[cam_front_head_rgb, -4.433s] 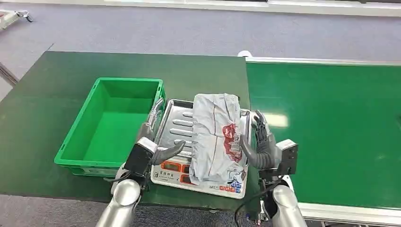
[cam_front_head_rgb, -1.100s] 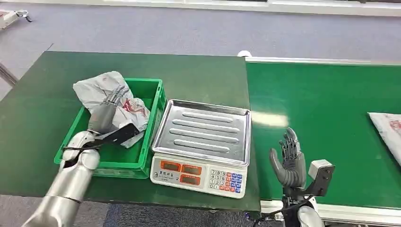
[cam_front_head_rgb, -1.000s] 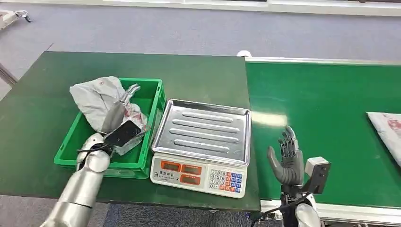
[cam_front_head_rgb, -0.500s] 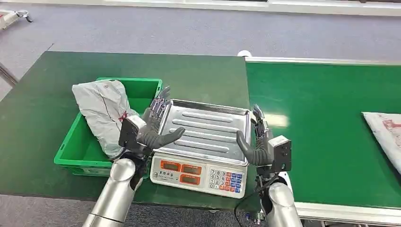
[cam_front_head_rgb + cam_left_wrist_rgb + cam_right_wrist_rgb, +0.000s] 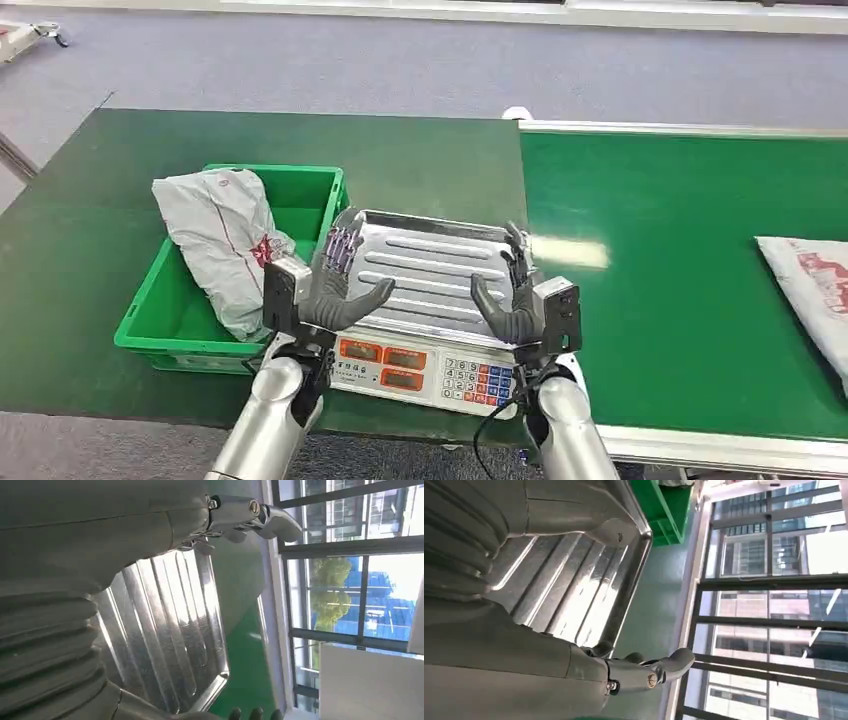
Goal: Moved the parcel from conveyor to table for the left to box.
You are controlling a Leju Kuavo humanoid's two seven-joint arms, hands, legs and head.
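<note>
Currently the left hand [image 5: 335, 285] and right hand [image 5: 512, 300] hover over the scale's steel tray [image 5: 432, 270], palms facing, fingers spread, holding nothing. One grey parcel [image 5: 222, 245] lies slumped in the green crate [image 5: 318, 205]. Another parcel [image 5: 810, 290] rests on the conveyor [image 5: 680, 220], far right.

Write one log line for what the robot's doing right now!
left hand: open over scale tray | right hand: open | parcel: in green box | next parcel: on conveyor
</note>
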